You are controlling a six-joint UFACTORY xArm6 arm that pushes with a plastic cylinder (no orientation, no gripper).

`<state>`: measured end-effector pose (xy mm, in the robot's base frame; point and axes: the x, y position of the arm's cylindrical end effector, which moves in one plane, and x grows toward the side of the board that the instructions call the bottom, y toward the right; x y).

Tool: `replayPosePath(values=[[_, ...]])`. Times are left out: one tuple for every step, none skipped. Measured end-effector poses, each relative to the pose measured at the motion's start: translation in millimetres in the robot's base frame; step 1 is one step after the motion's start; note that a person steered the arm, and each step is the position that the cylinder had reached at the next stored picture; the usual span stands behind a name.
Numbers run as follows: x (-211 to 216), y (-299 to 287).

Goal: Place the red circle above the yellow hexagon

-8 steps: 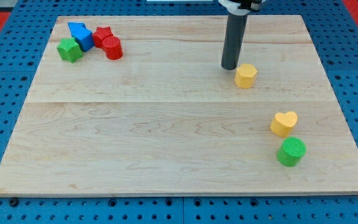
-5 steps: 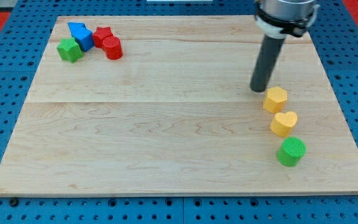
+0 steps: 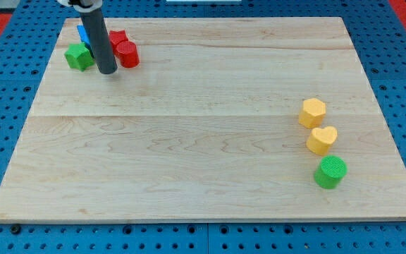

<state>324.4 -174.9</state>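
Note:
The red circle [image 3: 127,53] sits near the board's top left corner, beside a red star [image 3: 118,37]. The yellow hexagon [image 3: 313,112] sits far off at the view's right, just above a yellow heart [image 3: 322,140]. My tip [image 3: 107,70] rests on the board just left of and slightly below the red circle, close to it; I cannot tell if it touches. The rod hides most of a blue block [image 3: 83,33].
A green block [image 3: 79,56] lies left of my tip. A green circle [image 3: 330,171] sits below the yellow heart at the right. The wooden board [image 3: 189,141] lies on a blue pegboard.
My tip has swept from beside the yellow hexagon at the right across to the top-left cluster. Before that it pushed the hexagon down and right, next to the yellow heart.

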Motion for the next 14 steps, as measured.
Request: replayPosePath(values=[[-26, 17], [-29, 67], [-42, 92], [-71, 51], [-84, 93], [-69, 173], [-68, 212], [-68, 222], [-74, 208], [-80, 186], [-76, 203], [-60, 185], [-88, 129], [-57, 106]])
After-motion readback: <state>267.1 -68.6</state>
